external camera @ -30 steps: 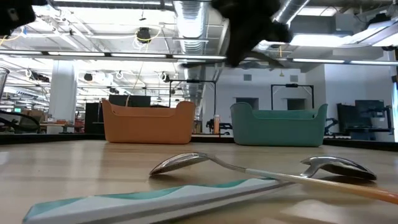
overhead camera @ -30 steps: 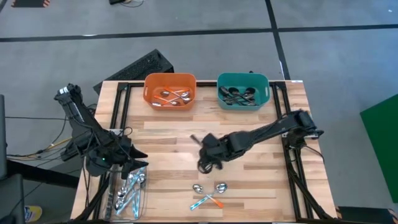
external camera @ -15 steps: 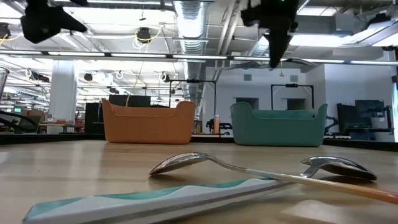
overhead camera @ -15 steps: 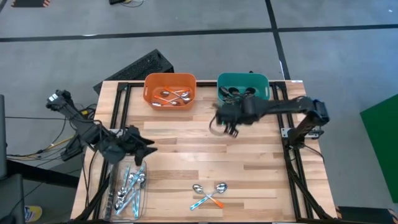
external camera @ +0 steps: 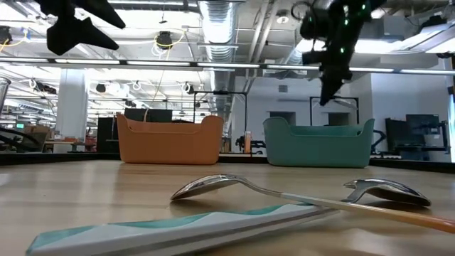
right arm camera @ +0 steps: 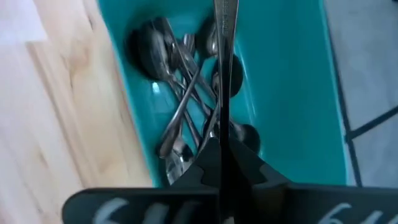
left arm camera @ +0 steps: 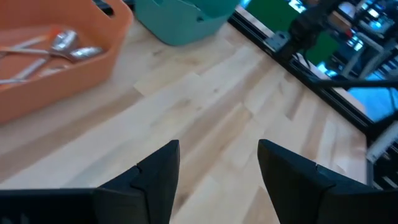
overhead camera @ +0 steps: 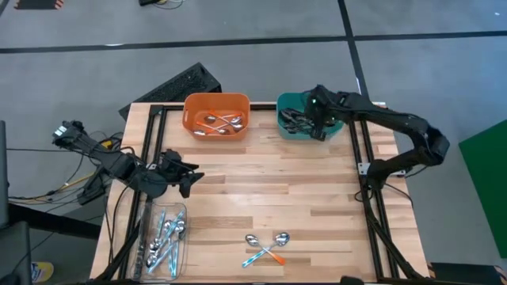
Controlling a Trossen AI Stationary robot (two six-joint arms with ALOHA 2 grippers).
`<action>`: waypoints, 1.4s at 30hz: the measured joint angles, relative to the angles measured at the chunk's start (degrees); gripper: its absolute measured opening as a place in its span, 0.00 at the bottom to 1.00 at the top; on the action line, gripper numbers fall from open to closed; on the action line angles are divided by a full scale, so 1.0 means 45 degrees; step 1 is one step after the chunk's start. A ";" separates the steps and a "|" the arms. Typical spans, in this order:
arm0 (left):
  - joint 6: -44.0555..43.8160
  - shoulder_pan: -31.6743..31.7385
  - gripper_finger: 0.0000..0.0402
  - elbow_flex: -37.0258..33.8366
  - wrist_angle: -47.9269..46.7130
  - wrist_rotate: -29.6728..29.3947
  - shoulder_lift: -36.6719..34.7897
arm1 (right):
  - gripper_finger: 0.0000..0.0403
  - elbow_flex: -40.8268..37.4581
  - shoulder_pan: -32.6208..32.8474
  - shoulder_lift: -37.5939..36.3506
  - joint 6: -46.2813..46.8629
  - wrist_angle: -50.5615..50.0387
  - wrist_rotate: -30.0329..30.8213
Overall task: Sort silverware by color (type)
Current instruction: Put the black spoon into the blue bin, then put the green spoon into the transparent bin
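From above, the right gripper [overhead camera: 318,127] hangs over the teal bin [overhead camera: 335,103], the left gripper [overhead camera: 190,176] over bare wood beside the clear tray [overhead camera: 184,245] of spoons.

At table height, two spoons [external camera: 298,195] lie crossed up front.

The left wrist camera shows fingers [left arm camera: 158,171] spread apart.

The right wrist camera shows fingers clamped on a dark spoon [right arm camera: 224,62] above the teal bin's dark spoons [right arm camera: 180,118].

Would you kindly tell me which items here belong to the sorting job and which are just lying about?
Job:
dark spoon in shut right gripper
teal bin
orange bin
clear tray of spoons
two loose spoons

Lying about:
black box-like case behind table
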 joint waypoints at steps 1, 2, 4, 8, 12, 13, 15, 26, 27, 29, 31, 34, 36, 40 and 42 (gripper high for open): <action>0.0000 0.0130 0.51 0.0000 0.0000 -0.0063 0.0000 | 0.05 -0.0150 -0.0360 0.0075 -0.0331 0.0200 -0.0261; 0.0005 0.0254 0.51 0.0000 0.0002 -0.0116 0.0000 | 0.05 -0.0252 -0.0680 0.0176 -0.0638 0.0272 -0.0543; 0.0005 0.0502 0.51 0.0000 0.0000 -0.0183 0.0000 | 0.05 -0.0365 -0.1265 0.0518 -0.1169 0.0349 -0.1044; 0.0013 0.0926 0.51 0.0000 0.0002 -0.0588 0.0000 | 0.06 -0.0367 -0.2027 0.1396 -0.2078 0.1095 -0.1571; 0.0029 0.1337 0.51 0.0000 0.0010 -0.1069 0.0000 | 0.07 -0.0367 -0.2520 0.2216 -0.2937 0.2151 -0.1698; 0.0029 0.1460 0.51 0.0000 0.0023 -0.1087 0.0000 | 0.07 -0.0365 -0.2611 0.2385 -0.3026 0.2378 -0.1700; 0.0024 0.1686 0.51 0.0000 0.0040 -0.1073 0.0000 | 0.09 -0.0362 -0.2796 0.2650 -0.3022 0.2614 -0.1718; 0.0538 0.2752 0.51 0.0000 0.0680 -0.2422 0.0000 | 0.30 -0.0352 -0.3705 0.3023 -0.2219 0.2571 -0.2621; 0.0724 0.2834 0.51 0.0000 0.0799 -0.2408 0.0000 | 0.33 -0.0352 -0.3752 0.2977 -0.2141 0.2463 -0.2626; 0.0914 0.2969 0.51 0.0000 0.0901 -0.2321 0.0000 | 0.37 -0.0351 -0.3747 0.2819 -0.1825 0.2369 -0.2634; 0.0942 0.3048 0.51 0.0000 0.0927 -0.2264 0.0002 | 0.40 -0.0347 -0.3709 0.2637 -0.1324 0.2199 -0.2663; 0.0899 0.3118 0.51 0.0000 0.0955 -0.2260 0.0000 | 0.41 -0.0351 -0.3571 0.2132 -0.0289 0.2035 -0.3181; 0.0935 0.3119 0.51 0.0000 0.0959 -0.2254 0.0003 | 0.41 -0.0347 -0.3440 0.1713 0.0630 0.1937 -0.4064; 0.1410 0.3114 0.51 0.0000 0.0975 -0.2181 0.0000 | 0.39 -0.0339 -0.2776 0.0691 0.2645 0.1851 -0.5766; 0.1711 0.3114 0.51 0.0000 0.1128 -0.1960 0.0000 | 0.38 -0.0339 -0.2241 0.0314 0.3800 0.1785 -0.6275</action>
